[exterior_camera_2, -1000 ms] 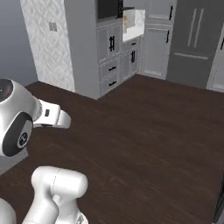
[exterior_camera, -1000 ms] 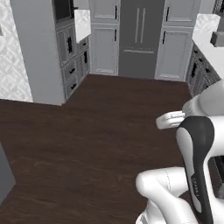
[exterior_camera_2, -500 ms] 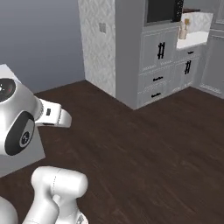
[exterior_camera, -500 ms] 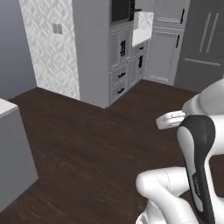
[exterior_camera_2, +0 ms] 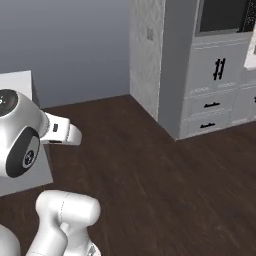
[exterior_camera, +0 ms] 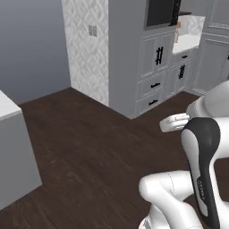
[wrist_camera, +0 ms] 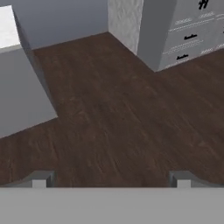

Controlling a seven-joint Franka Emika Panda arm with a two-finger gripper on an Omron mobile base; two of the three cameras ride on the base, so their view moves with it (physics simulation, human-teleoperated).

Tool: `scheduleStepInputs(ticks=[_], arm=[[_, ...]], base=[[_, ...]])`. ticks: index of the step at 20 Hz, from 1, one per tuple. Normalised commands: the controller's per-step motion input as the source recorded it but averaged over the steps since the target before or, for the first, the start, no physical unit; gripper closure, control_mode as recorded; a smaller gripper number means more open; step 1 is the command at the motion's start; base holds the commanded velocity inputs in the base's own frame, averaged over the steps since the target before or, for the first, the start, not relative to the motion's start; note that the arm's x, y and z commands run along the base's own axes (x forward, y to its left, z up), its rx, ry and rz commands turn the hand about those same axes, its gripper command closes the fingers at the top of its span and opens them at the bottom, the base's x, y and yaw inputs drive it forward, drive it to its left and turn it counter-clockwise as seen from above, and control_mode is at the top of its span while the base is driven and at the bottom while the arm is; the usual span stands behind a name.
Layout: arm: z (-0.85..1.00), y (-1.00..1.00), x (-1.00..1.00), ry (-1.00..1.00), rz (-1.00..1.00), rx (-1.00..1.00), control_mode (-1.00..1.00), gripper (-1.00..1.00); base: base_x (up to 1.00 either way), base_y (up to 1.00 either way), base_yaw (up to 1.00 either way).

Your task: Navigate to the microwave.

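Two hazards framed the drive: the grey bench point(exterior_camera: 15, 152) at left and the tall cabinet point(exterior_camera: 123, 67) further right, so the base was best steered over the open floor point(exterior_camera: 89, 147) between them. The microwave point(exterior_camera: 159, 12), apparently the dark-windowed unit, sat high in that cabinet, well ahead. The end effector point(wrist_camera: 111, 178) was spread wide, holding nothing.

Dark wood floor point(exterior_camera: 89, 152); grey cabinet column point(exterior_camera: 154, 67) ahead right; patterned wall point(exterior_camera: 85, 49) beside it; white counter corner point(exterior_camera: 11, 147) left.
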Motion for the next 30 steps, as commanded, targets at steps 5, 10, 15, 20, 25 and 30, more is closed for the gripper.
scheduleStepInputs(ticks=[5,10,15,20,25,30], arm=[[0.0,0.0,0.0,0.0,0.0,0.0,1.0,-1.0],[0.0,0.0,0.0,0.0,0.0,0.0,1.0,-1.0],[0.0,0.0,0.0,0.0,0.0,0.0,1.0,-1.0],[0.0,0.0,0.0,0.0,0.0,0.0,1.0,-1.0],[0.0,0.0,0.0,0.0,0.0,0.0,1.0,-1.0],[0.0,0.0,0.0,0.0,0.0,0.0,1.0,-1.0]], base=[[1.0,-1.0,0.45],[0.87,-1.0,0.4],[0.47,-1.0,0.29],[0.33,-1.0,0.24],[0.52,-1.0,0.27],[0.62,-1.0,0.28]])
